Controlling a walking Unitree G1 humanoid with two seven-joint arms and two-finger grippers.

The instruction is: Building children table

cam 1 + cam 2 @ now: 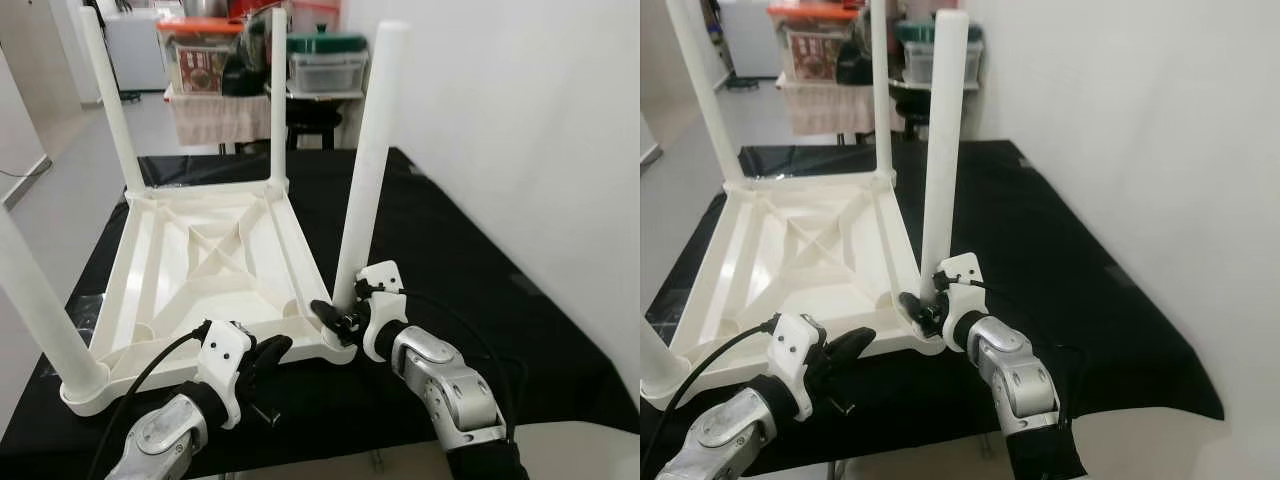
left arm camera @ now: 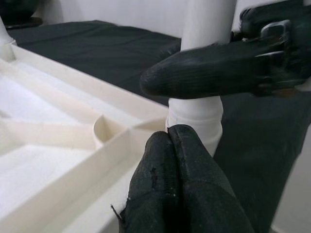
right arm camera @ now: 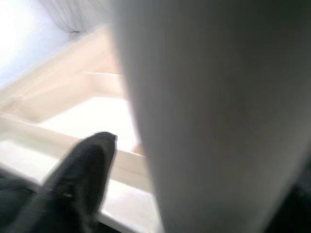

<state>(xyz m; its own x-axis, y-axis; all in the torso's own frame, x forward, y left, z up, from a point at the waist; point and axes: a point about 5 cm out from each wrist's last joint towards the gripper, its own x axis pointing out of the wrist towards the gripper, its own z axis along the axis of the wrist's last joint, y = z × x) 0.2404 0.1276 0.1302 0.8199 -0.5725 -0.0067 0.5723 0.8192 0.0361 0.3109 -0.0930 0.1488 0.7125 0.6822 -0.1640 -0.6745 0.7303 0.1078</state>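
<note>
The white plastic children table (image 1: 210,260) lies upside down on the black-covered tabletop (image 1: 470,270), with four legs standing up from its corners. The right gripper (image 1: 343,318) is at the base of the near right leg (image 1: 368,160), just above its corner socket. Its jaws are around the leg, one black finger showing on the table side; they are open, with a gap between finger and leg. The left gripper (image 1: 262,358) rests at the near edge of the table frame, close to the same corner. In the left wrist view its jaws are closed together and hold nothing.

The table looks light and stiff, a hollow moulded part with ribs, so it may slide on the cloth when pushed. The leg is smooth and round, probably slippery. I think it is best to hold the leg low, near the socket, and to steady the frame by its edge rib
</note>
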